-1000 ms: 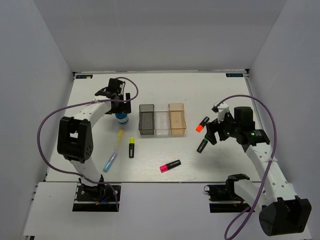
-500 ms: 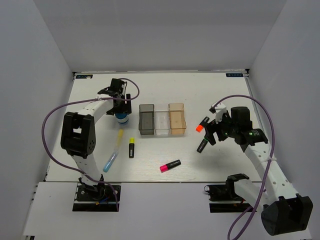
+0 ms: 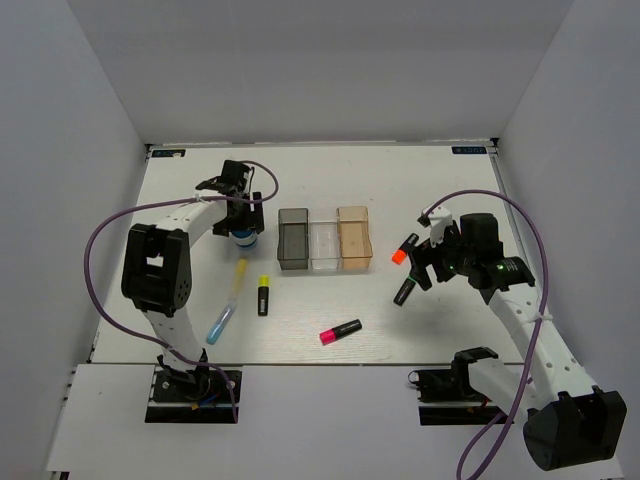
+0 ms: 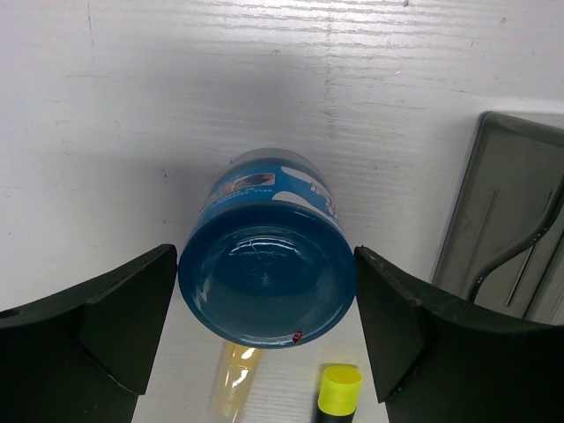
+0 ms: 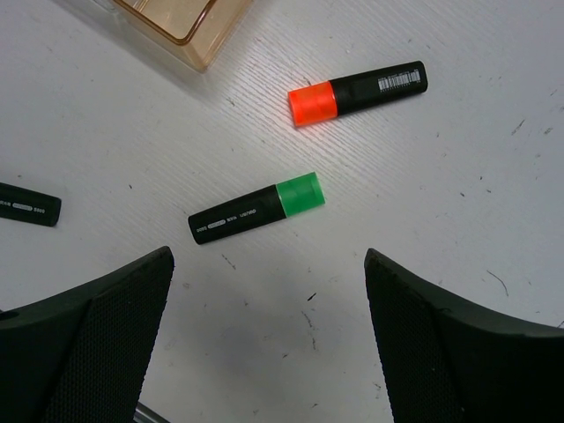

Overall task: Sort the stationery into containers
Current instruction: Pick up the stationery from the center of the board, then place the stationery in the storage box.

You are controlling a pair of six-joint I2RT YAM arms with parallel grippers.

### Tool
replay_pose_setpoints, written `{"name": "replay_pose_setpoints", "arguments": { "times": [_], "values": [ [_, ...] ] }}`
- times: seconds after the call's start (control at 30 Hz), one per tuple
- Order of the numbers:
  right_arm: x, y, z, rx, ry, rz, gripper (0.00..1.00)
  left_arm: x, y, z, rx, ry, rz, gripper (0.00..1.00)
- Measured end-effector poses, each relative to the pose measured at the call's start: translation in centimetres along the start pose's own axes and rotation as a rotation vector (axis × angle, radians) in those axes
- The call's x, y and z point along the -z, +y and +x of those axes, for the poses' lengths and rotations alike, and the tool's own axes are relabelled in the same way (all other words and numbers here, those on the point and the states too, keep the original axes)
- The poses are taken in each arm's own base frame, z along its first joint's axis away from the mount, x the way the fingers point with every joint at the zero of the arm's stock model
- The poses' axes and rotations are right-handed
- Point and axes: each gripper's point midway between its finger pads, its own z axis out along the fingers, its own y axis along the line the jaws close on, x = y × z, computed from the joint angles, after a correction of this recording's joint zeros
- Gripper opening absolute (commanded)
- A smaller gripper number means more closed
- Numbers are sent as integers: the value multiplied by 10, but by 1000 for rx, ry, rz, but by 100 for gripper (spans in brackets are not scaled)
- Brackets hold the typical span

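My left gripper (image 3: 242,222) (image 4: 265,264) is closing on the small round blue tape roll (image 3: 243,238) (image 4: 267,269), with a finger (image 4: 106,326) touching each side; I cannot tell whether the roll is off the table. My right gripper (image 3: 430,264) (image 5: 267,260) is open and empty above the table, just near of the green-capped highlighter (image 3: 404,291) (image 5: 256,211). The orange-capped highlighter (image 3: 405,247) (image 5: 357,92) lies beyond it. The three bins stand in a row at the centre: grey (image 3: 293,239) (image 4: 502,211), clear (image 3: 324,243) and orange-tan (image 3: 355,239) (image 5: 176,18).
A pale-yellow pen (image 3: 238,280) (image 4: 233,388) and a light-blue pen (image 3: 220,322) lie in line below the roll. A yellow-capped highlighter (image 3: 264,294) (image 4: 339,388) lies beside them. A pink-capped highlighter (image 3: 340,331) lies near the front centre.
My left gripper has come down and forward around the blue tape roll. My right gripper has stayed near the green and orange highlighters. No stationery has moved.
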Motion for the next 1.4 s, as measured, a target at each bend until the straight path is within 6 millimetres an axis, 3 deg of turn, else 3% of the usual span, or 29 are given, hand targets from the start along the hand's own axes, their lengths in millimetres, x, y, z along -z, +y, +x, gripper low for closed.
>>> {"name": "replay_pose_setpoints", "arguments": {
  "times": [0.1,0.17,0.3,0.33,0.37,0.53,0.63,0.67,0.77,0.9,1.0,1.13,1.4],
  "values": [
    [0,-1,0,0,1,5,90,0,0,1,4,3,2,84],
    [0,-1,0,0,2,7,90,0,-1,1,8,4,3,68],
    [0,-2,0,0,2,10,90,0,-1,2,3,8,3,23],
    [0,-2,0,0,3,11,90,0,-1,1,3,8,3,7],
    [0,-2,0,0,3,12,90,0,-1,1,3,11,2,0],
    [0,-3,0,1,1,14,87,2,-1,2,1,21,0,0],
    [0,-3,-1,12,-1,12,10,11,-3,2,-10,17,5,0],
    [0,-2,-1,15,-4,8,0,17,-5,1,-19,6,11,0],
    [0,-2,-2,5,-7,7,0,43,-21,-8,-53,-47,47,0],
    [-1,-1,-2,5,-8,5,0,86,-57,-23,-113,-155,131,0],
    [-1,-2,-2,5,-9,6,0,106,-86,-27,-151,-199,198,0],
    [-1,-2,-2,5,-10,7,0,109,-105,-23,-177,-193,233,0],
    [-1,-2,-2,6,-11,11,0,83,-120,-5,-222,-108,216,0]
  ]
}}
